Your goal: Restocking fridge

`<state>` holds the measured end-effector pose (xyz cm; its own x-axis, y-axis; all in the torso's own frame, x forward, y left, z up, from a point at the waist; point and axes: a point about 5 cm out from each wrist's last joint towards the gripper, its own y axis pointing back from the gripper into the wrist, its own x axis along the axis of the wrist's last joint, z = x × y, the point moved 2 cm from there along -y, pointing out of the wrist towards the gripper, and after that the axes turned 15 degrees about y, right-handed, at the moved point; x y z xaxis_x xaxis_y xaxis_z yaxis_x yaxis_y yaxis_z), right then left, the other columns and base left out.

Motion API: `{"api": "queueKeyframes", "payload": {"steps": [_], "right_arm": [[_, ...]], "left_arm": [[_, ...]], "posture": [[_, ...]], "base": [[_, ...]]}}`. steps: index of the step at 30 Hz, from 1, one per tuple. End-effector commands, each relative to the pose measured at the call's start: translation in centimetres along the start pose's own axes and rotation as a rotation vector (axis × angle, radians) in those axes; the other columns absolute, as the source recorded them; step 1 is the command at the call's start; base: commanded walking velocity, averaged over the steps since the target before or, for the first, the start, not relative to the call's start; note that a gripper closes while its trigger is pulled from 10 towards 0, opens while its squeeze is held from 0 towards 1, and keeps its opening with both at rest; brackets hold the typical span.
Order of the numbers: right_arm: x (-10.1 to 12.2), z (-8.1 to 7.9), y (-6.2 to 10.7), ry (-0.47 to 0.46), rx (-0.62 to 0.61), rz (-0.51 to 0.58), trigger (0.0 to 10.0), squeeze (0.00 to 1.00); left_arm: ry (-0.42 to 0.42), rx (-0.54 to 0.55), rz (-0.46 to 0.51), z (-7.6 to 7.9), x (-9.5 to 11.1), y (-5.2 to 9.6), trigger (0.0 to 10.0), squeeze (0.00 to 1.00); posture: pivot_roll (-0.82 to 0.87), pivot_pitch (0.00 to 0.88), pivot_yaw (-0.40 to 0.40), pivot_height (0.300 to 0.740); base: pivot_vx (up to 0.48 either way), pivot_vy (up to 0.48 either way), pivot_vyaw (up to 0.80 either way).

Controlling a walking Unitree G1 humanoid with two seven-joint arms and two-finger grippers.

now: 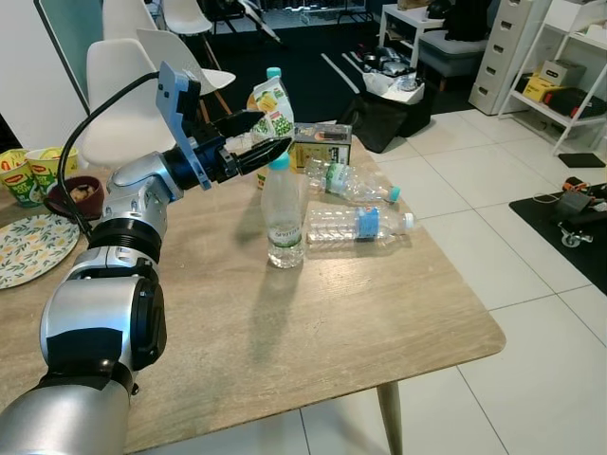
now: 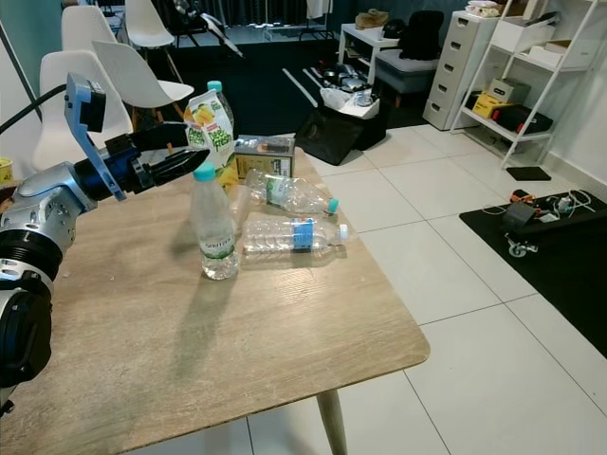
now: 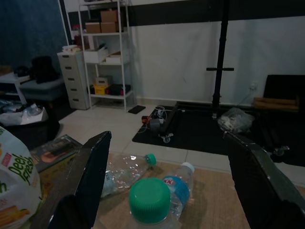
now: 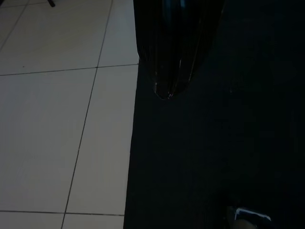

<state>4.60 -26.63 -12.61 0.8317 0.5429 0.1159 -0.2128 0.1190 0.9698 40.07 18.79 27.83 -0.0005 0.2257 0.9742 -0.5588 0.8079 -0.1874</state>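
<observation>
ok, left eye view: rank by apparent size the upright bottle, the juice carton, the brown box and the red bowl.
1. upright bottle, tallest in view, though nearest the camera.
2. juice carton, partly behind the left tool, so unsure.
3. brown box and red bowl look alike; not ranked.

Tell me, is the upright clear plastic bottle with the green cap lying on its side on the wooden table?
No, the upright clear plastic bottle with the green cap stands on its base on the wooden table, while two other clear bottles lie beside it.
</observation>
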Motion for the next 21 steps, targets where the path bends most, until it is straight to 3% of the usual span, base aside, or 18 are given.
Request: {"api": "queueKeyframes", "payload": {"steps": [1, 6, 21], "right_arm": [[-0.3, 0.4, 0.1, -0.013, -0.013, 0.003, 10.0, 0.0], [-1.2, 0.4, 0.3, -0.005, -0.014, -0.007, 10.0, 0.0], [-4.4, 1.1, 1.4, 0.013, -0.017, -0.056, 10.0, 0.0]], "left_arm": [[0.02, -0.005, -0.002, 0.2, -0.2, -0.8, 10.0, 0.0], [0.055, -0.011, -0.021, 0.4, -1.1, -1.2, 10.0, 0.0], [0.054, 0.032, -0.039, 0.1, -1.6, -1.2, 10.0, 0.0]], "posture": [[-0.16, 0.0, 0.018, 0.74], [-0.19, 0.008, 0.013, 0.74], [-0.23, 0.045, -0.018, 0.74]], "base": [[0.0, 0.0, 0.0], [0.0, 0.0, 0.0], [0.0, 0.0, 0.0]]}}
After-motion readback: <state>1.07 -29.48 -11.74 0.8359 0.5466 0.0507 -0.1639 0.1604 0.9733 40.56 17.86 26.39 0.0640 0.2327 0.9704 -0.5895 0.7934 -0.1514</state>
